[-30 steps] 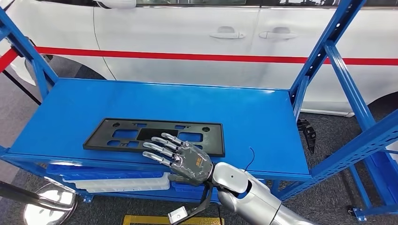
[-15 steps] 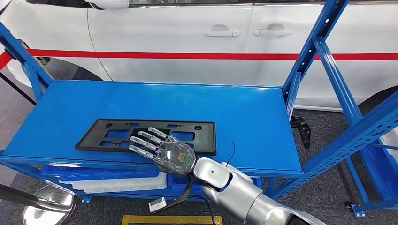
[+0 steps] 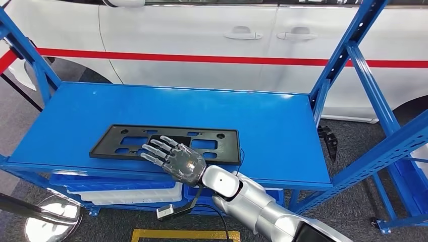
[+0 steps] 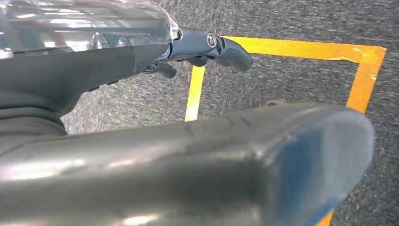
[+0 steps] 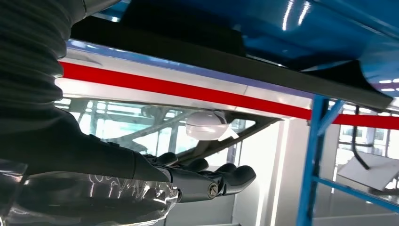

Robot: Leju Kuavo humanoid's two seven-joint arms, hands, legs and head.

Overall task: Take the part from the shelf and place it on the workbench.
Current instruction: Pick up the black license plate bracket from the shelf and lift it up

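Observation:
The part is a flat black plate with cut-outs [image 3: 229, 151], lying near the front edge of the blue shelf top [image 3: 272, 121]. My right hand [image 3: 174, 161] reaches in from below with its fingers spread, hovering over the plate's front edge and middle. In the right wrist view the fingers [image 5: 226, 181] stretch out straight, with a gap between them and the dark edge of the plate [image 5: 235, 59]. My left hand [image 4: 94, 80] hangs over the floor with nothing in it.
A white car with a red stripe [image 3: 202, 40] stands right behind the shelf. Blue uprights [image 3: 348, 50] rise at the right. White trays [image 3: 126, 194] sit on the lower level. Yellow floor tape [image 3: 176, 235] and a round metal object [image 3: 50, 222] lie below.
The view has swung slightly. My right hand has slid to the left and farther over the plate. The plate has not moved on the shelf.

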